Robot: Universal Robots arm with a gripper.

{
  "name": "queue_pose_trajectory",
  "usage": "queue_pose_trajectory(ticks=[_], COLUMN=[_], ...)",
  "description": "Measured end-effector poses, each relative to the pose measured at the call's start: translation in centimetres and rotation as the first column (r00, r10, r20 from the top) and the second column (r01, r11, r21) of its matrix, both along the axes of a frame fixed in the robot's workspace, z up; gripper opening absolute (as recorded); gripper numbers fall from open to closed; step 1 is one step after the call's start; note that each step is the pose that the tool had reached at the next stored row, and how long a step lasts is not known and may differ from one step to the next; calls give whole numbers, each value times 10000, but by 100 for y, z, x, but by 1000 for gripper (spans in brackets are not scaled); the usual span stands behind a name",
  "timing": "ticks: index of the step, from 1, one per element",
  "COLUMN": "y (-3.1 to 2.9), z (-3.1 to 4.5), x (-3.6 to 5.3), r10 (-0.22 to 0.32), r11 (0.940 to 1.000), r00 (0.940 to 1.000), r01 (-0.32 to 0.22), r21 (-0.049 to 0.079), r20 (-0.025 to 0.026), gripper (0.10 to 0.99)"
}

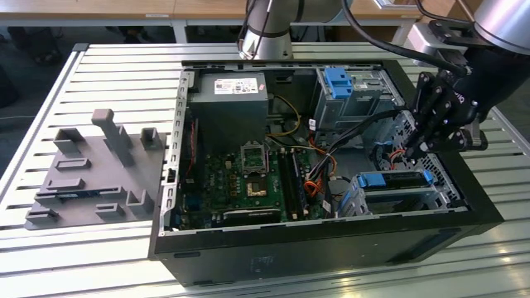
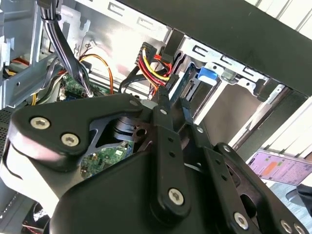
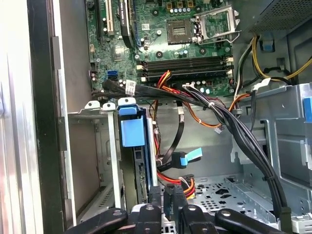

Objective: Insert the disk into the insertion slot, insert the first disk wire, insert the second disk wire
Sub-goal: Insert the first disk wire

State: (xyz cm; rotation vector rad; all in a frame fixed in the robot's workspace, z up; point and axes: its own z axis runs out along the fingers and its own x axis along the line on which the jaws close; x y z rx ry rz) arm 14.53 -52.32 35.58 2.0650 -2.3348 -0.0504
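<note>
With the disk (image 1: 396,180) seated in the insertion slot (image 1: 351,200) at the case's (image 1: 331,248) 4 o'clock, the jaws, nearly closed beside the red-yellow disk wire (image 2: 151,66), should, I think, be empty.

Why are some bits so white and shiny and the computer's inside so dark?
In the exterior view, light glares off the slatted table, and the open computer case is shadowy inside. In the first wrist view, the strip outside the case is washed out white. In the second wrist view, the case's bare metal wall shines brightly.
</note>
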Motion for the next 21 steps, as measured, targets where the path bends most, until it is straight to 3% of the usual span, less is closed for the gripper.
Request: queue_pose_trajectory(ticks=[8, 14, 15, 21], y=[11, 12, 11, 19], z=[-13, -27, -31, -64], x=[16, 21, 21, 21], r10=[-555, -575, -574, -575], r11=[9985, 9983, 9983, 9983], r00=[9985, 9983, 9983, 9983], r01=[555, 575, 574, 575], r21=[-10, -5, -6, -7], r20=[-1, -2, -2, -2], gripper=[247, 255, 318, 318])
